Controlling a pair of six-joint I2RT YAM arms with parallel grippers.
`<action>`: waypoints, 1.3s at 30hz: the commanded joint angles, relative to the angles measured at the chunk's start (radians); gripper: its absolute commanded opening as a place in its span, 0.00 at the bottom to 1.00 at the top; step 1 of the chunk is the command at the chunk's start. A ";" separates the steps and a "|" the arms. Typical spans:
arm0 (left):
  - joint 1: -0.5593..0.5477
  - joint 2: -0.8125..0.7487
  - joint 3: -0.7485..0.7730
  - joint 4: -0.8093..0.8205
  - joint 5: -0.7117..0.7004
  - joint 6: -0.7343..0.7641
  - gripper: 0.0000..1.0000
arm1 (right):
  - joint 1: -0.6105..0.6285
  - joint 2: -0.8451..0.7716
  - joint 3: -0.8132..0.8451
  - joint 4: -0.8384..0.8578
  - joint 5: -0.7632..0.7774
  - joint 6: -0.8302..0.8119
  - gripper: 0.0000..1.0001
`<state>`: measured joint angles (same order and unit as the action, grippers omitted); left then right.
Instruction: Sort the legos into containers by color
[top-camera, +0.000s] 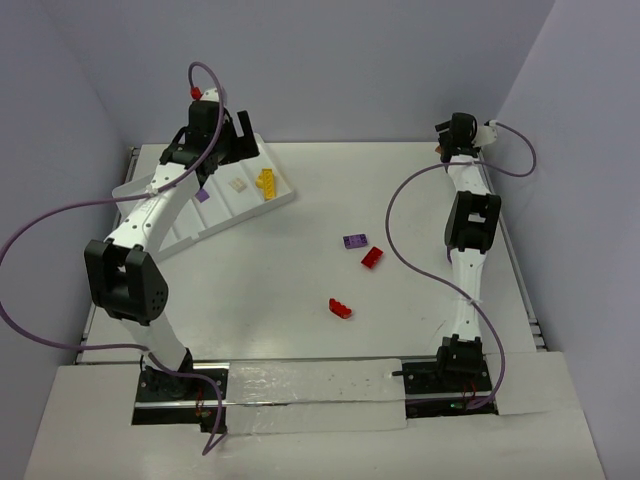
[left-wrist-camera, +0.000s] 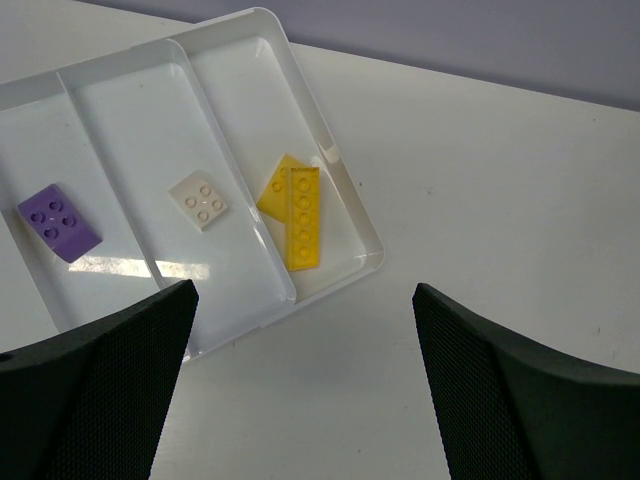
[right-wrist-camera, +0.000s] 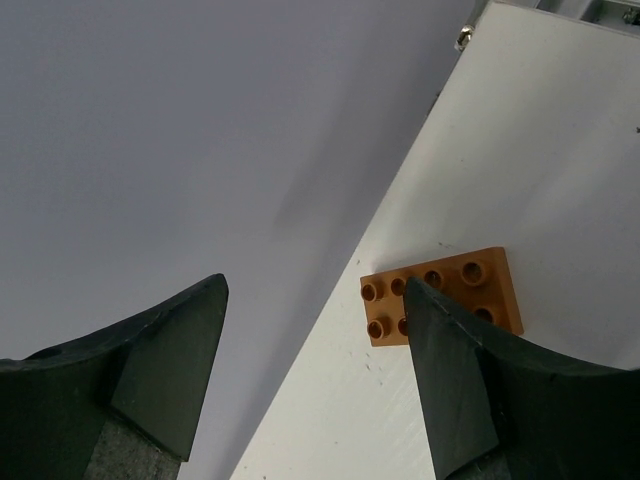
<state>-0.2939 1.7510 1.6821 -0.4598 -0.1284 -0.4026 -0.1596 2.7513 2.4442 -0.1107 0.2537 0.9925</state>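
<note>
The white tray lies at the back left. In the left wrist view its compartments hold a purple lego, a beige lego and yellow legos. My left gripper is open and empty above the tray's near corner; it also shows in the top view. A purple lego and two red legos lie on the table's middle. My right gripper is open at the far right corner, its right finger in front of an orange lego.
The back wall stands right beside the orange lego. The table's right edge rail runs past the right arm. Purple cables loop off both arms over the table. A red cable connector sits atop the left arm.
</note>
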 joint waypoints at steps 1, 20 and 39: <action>-0.004 0.010 0.059 0.027 -0.008 0.022 0.97 | 0.006 0.016 0.047 0.038 0.051 0.031 0.78; -0.004 -0.014 0.047 0.019 -0.036 0.041 0.97 | 0.000 -0.003 0.013 -0.073 0.000 0.111 0.76; -0.004 -0.138 -0.034 0.039 -0.014 0.011 0.97 | 0.036 -0.306 -0.445 -0.058 -0.143 0.114 0.78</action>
<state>-0.2939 1.6960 1.6640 -0.4591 -0.1493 -0.3815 -0.1529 2.5435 2.0885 -0.0967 0.1556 1.1210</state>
